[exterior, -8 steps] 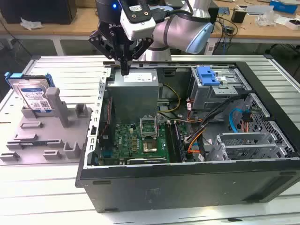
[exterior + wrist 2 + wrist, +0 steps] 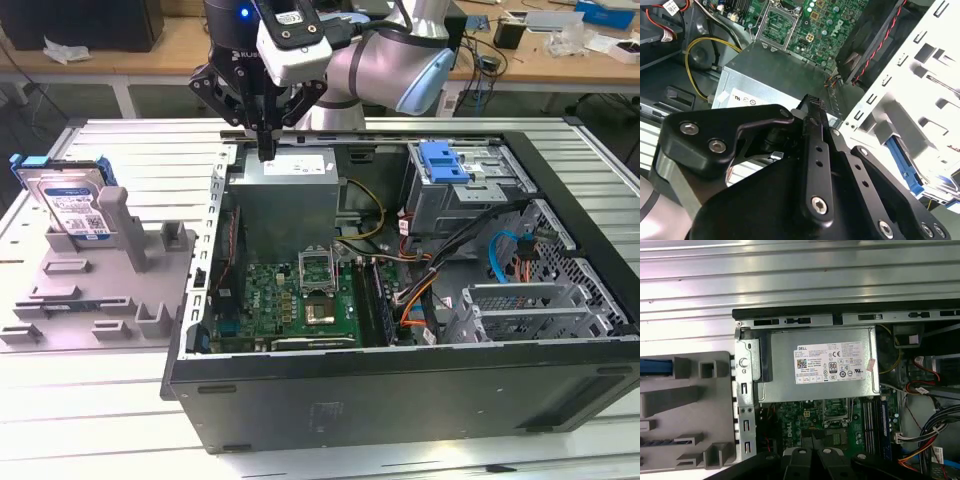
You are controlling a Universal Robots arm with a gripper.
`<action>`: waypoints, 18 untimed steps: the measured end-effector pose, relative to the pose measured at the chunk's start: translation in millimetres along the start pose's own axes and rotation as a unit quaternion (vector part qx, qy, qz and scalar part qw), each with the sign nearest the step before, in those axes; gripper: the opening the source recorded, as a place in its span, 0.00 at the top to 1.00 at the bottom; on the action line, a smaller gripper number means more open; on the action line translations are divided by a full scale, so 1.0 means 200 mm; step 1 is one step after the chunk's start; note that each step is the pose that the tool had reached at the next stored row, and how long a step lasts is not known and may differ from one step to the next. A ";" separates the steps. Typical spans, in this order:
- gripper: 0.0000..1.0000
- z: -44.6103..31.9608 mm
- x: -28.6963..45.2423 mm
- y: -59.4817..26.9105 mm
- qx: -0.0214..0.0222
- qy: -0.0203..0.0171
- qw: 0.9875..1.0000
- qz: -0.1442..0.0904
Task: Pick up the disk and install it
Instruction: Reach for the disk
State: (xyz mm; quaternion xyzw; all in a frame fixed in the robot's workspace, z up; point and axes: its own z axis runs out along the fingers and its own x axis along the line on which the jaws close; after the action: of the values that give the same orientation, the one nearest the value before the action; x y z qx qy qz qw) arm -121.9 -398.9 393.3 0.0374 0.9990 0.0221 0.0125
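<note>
The disk (image 2: 72, 205) stands on edge in the fixture plate (image 2: 110, 292), at 9 o'clock from the open computer case (image 2: 400, 400) in the exterior view. It leans against an upright post (image 2: 126, 225) with its label facing outward. I judge that this upright seating exists to keep the blue carrier frame's upper edge clear for a grasp from above. The disk is not yet picked up and nothing touches it. My gripper (image 2: 266, 150) hangs at 11 o'clock of the case opening. Its tip is just above the near edge of the power supply (image 2: 300, 168), well apart from the disk. The fingers are clenched together with nothing between them, and both wrist views show bare black linkages carrying no load. The first wrist view looks straight down on the power supply's label, so I judge my tool axis to be vertical. The drive cage (image 2: 480, 190) with its blue latch (image 2: 443, 162) sits at 1 o'clock inside the case. I take the empty metal cage at the near right to be the receiving bay, and its position there leaves the motherboard (image 2: 300, 295) at 8 o'clock unobstructed.
</note>
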 end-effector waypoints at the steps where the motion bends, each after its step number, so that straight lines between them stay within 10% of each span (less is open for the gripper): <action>1: 0.89 0.000 0.000 0.000 0.000 0.000 1.000 0.000; 9: 0.89 0.000 0.028 0.004 0.000 0.000 1.000 0.001; 13: 0.89 -0.001 0.173 0.016 0.000 0.000 1.000 0.008; 18: 0.89 -0.001 0.260 0.026 0.000 -0.001 1.000 0.011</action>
State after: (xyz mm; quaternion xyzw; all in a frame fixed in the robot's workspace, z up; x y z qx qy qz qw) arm -173.3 -389.8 392.5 0.0483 0.9985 0.0220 0.0127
